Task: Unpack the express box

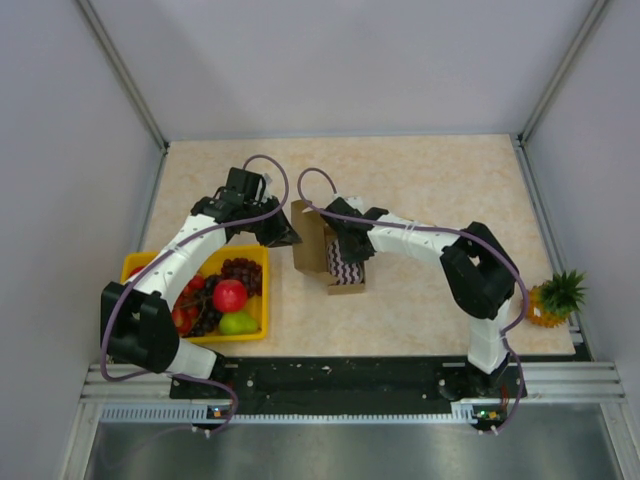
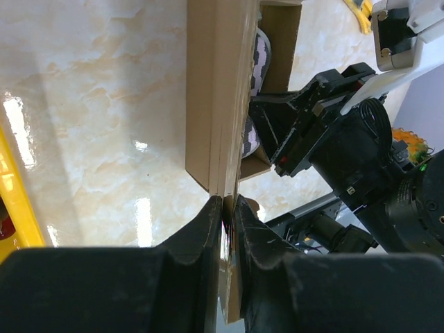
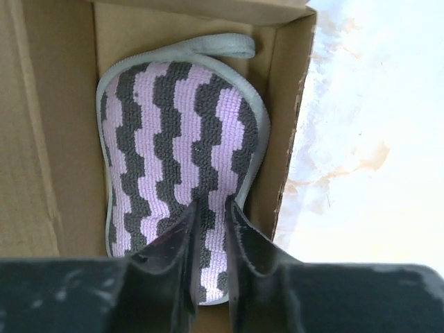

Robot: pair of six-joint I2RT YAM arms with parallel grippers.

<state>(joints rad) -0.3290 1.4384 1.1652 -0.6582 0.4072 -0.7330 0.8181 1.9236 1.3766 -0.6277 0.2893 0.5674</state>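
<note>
Express box (image 1: 310, 245) stands open mid-desk (image 1: 440, 170), just right of the yellow fruit tray (image 1: 265, 300). The left arm's jaws clamp its raised flap lid (image 2: 211, 104); the right arm's jaws pinch the purple-striped pouch (image 3: 180, 152) inside. A pineapple (image 1: 552, 300) sits far right.

Cannot see far end of striped pouch (image 3: 173, 139) behind right gripper (image 3: 211, 208) in top view, nor far-left part of yellow tray (image 1: 264, 300) under left arm (image 1: 185, 245).

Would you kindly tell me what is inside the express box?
A purple-and-dark wavy-striped pouch with grey edging lies inside the express box, pinched near its middle by the right gripper. Anything beneath the pouch is covered.
</note>
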